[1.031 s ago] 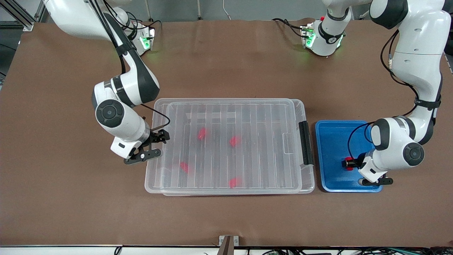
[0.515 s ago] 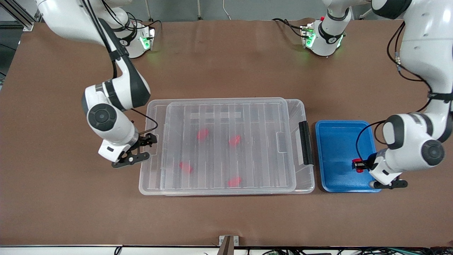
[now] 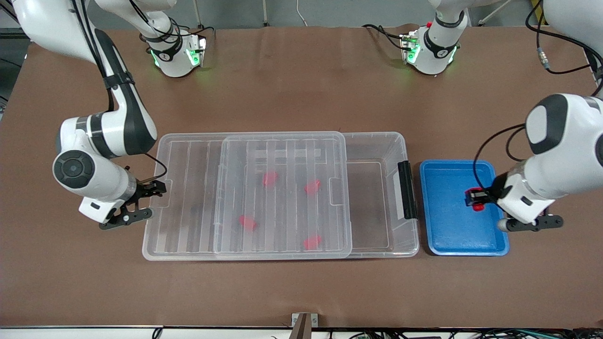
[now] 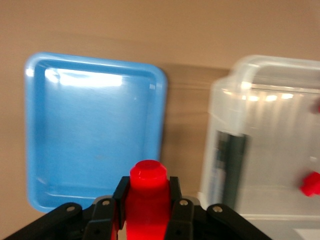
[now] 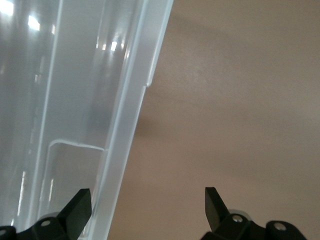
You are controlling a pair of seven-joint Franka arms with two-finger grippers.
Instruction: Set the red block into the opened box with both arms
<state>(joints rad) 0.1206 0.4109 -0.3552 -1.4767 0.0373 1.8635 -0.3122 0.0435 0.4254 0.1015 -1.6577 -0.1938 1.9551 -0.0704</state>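
My left gripper (image 3: 476, 201) is shut on a red block (image 4: 148, 176) and holds it above the blue tray (image 3: 447, 235). The left gripper (image 4: 148, 200) clamps the block's sides. The clear box (image 3: 377, 135) lies mid-table with its black latch (image 3: 406, 188) toward the tray. Its ribbed lid (image 3: 188, 197) is slid toward the right arm's end, baring a strip of the box by the latch. Several red blocks lie in the box under the lid. My right gripper (image 3: 158, 187) stands open at the lid's end, one finger just inside the lid's rim (image 5: 122, 140).
The blue tray (image 4: 95, 125) has nothing else in it and sits beside the box's latch end (image 4: 230, 165). Four red blocks show inside the box. Brown table (image 5: 240, 100) surrounds the lid; both arm bases stand along the table's edge farthest from the front camera.
The right gripper has dragged the lid toward the right arm's end, uncovering the box by the latch. The left gripper has shut on the red block and risen from the tray.
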